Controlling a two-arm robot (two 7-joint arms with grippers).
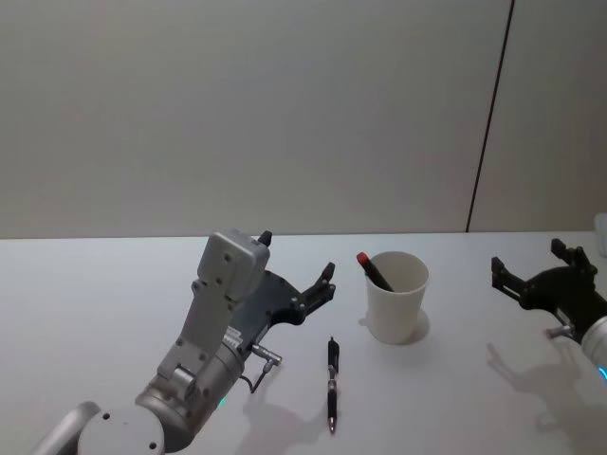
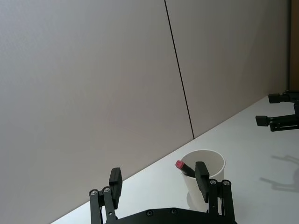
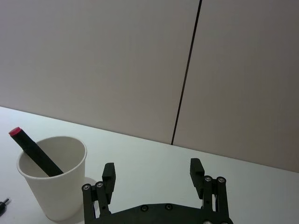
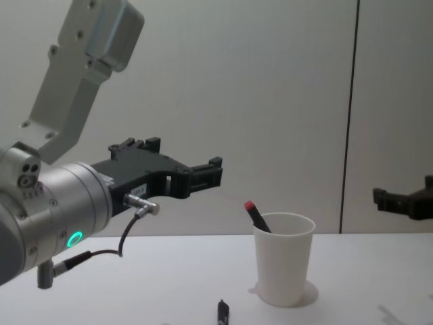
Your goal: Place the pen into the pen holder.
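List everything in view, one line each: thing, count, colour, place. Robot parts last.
pen holder: one, white, upright on the table right of centre.
pen in holder: one, black with red end, leaning on the rim.
pen on table: one, black, lying flat nearer the robot than the holder, apart from it.
table: one, white.
wall: one, grey, behind the table.
left claw: one, black, open, raised left of the holder.
right claw: one, black, open, raised right of the holder.

The white table carries the pen holder upright and a black pen lying near it.
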